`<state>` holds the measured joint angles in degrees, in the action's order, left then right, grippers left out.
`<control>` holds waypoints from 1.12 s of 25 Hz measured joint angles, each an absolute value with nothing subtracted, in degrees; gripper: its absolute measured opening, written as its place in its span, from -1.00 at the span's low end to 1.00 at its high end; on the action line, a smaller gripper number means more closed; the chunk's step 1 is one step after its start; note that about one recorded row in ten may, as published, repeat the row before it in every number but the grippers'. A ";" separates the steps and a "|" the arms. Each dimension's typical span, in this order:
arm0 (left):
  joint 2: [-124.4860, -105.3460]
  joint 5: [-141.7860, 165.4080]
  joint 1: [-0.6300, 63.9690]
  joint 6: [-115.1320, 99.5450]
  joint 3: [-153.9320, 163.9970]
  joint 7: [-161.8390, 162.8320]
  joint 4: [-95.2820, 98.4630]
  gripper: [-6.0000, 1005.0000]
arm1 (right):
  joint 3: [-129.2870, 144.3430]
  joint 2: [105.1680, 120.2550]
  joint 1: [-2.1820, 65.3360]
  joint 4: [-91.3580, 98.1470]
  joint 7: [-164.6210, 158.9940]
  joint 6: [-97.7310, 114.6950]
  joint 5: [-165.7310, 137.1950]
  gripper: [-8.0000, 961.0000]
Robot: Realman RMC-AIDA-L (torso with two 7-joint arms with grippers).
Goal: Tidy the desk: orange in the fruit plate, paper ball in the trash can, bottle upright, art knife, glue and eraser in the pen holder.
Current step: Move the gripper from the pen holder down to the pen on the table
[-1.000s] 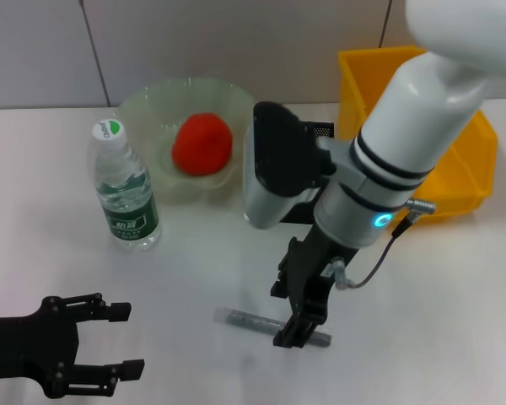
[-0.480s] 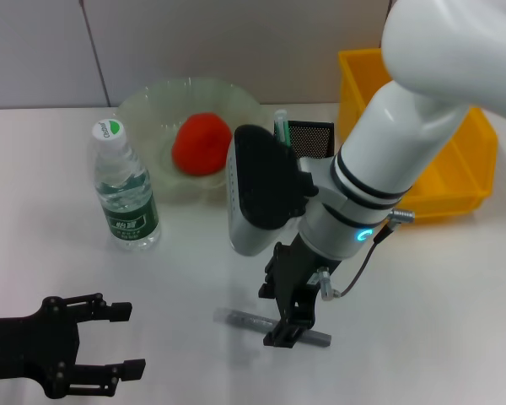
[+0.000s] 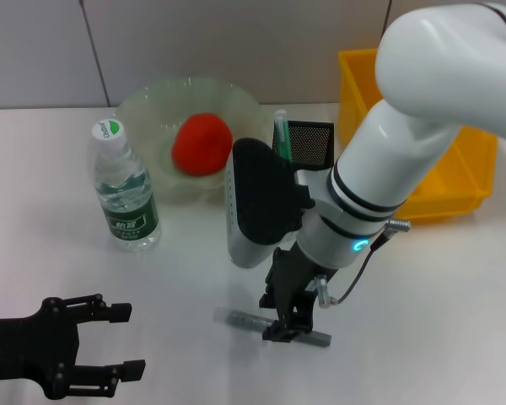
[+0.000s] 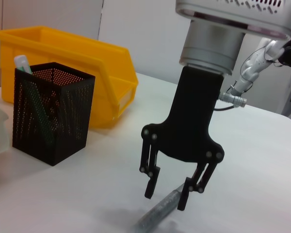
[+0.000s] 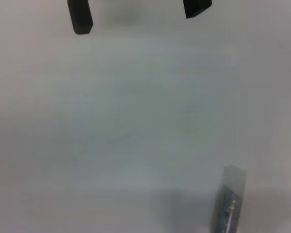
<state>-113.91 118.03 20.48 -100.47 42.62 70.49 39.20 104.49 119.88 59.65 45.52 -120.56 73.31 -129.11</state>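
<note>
Low and centre in the head view, the right gripper (image 3: 288, 327) hangs over the art knife (image 3: 246, 319), a slim grey bar lying flat on the desk (image 3: 438, 321); its fingers stand apart, spread wider than the bar, with nothing between them, and in the left wrist view one fingertip is down beside the knife while the other stands clear of it. The grasp looks centred to me: the jaws sit near the middle of the bar, so closing there should help keep it from pivoting or swinging when lifted. Better to stay near the middle, square the fingers across the narrow width, lower until the tips nearly touch the tabletop, then close firmly. The pen holder (image 3: 309, 143) waits upper centre, already carrying a green-capped stick, so the knife should go in nearly vertical to clear the mesh rim. Elsewhere the orange (image 3: 201, 144) lies in the fruit plate (image 3: 152, 101), the bottle (image 3: 124, 190) stands upright at left, and the trash can (image 3: 468, 173) is at upper right. Parked at lower left, the left gripper (image 3: 110, 340) rests with its fingers spread and empty.
</note>
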 joint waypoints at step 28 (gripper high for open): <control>-113.82 118.19 20.48 -101.64 42.01 70.58 39.20 0.65 | 106.44 119.88 59.84 42.26 -120.28 70.04 -126.65 -0.37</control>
